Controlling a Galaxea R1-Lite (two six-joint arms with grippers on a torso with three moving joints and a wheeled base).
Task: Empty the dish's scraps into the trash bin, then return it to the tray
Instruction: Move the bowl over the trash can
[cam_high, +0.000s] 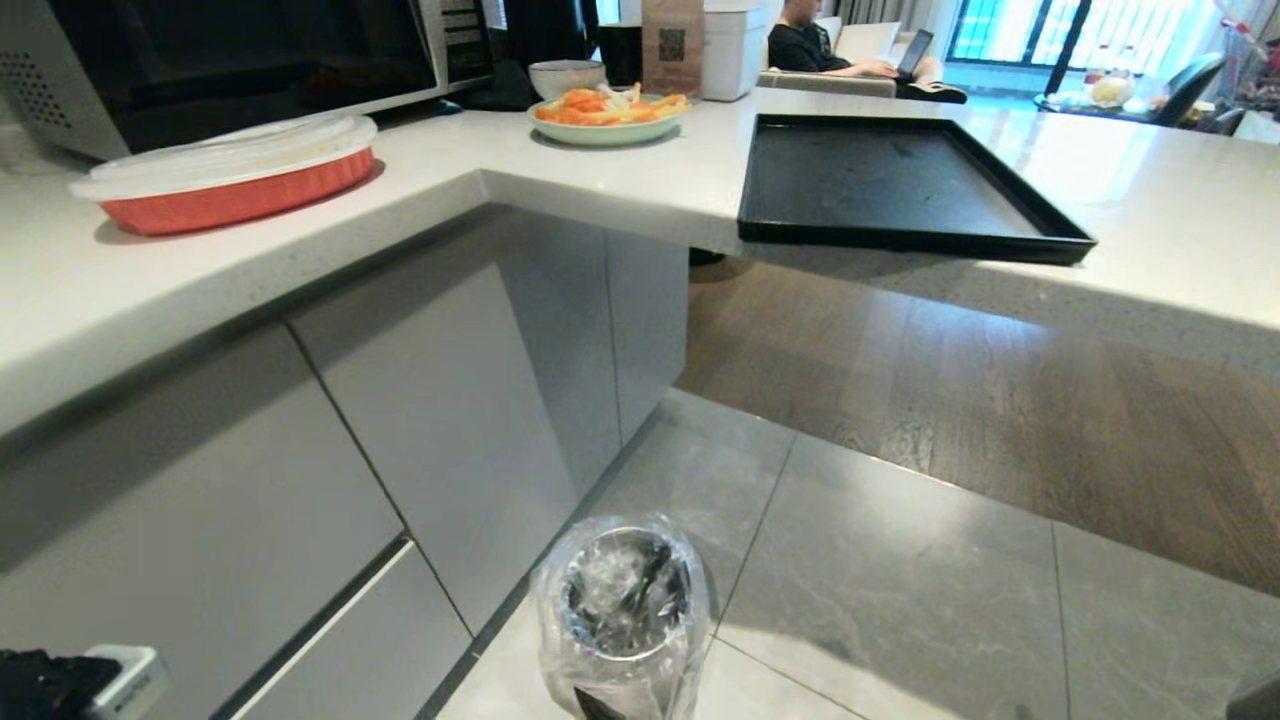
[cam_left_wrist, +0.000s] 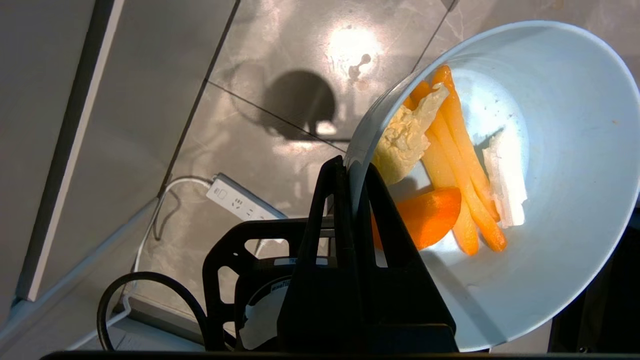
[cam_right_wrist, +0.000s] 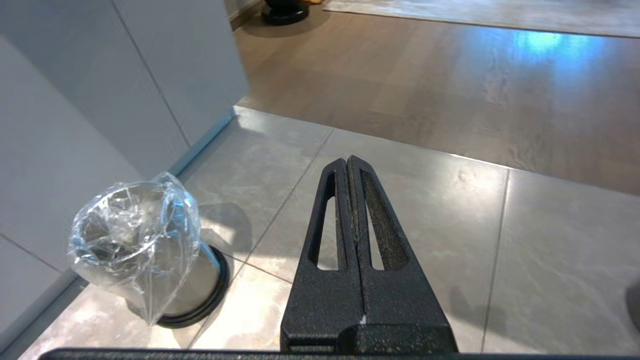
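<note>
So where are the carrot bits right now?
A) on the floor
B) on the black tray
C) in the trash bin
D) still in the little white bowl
D: in the left wrist view the carrot pieces lie inside the bowl, whose rim the left hand pinches; the black tray on the counter has nothing on it.

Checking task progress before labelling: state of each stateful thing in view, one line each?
dish: tilted, rim pinched by left hand, scraps inside
trash bin: upright on the floor, bag-lined, open top
tray: empty on the counter, near edge overhanging
red container: lid on
greenish plate: heaped with carrot sticks
right hand: shut, empty, over the floor
</note>
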